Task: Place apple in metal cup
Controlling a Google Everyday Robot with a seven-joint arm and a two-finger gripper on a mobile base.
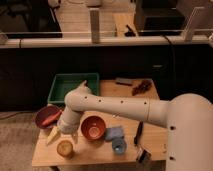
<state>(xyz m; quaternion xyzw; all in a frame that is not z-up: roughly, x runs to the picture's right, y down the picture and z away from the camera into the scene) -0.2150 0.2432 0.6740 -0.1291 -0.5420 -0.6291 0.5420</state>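
The gripper [66,134] sits low over the near-left part of the wooden worktop [95,154], directly above the apple [65,148], which rests on the worktop near its front edge. The gripper has a pale yellow, wedge-shaped left finger. The orange bowl [93,127] stands just right of it. A light blue cup [119,145] stands further right. A green tray [64,86] occupies the far-left corner.

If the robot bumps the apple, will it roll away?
Probably. The apple looks round, so a nudge could send it rolling across the flat table, perhaps off the near edge it sits beside. It looks smooth, so it may slip when squeezed. The gripper hangs just above it.
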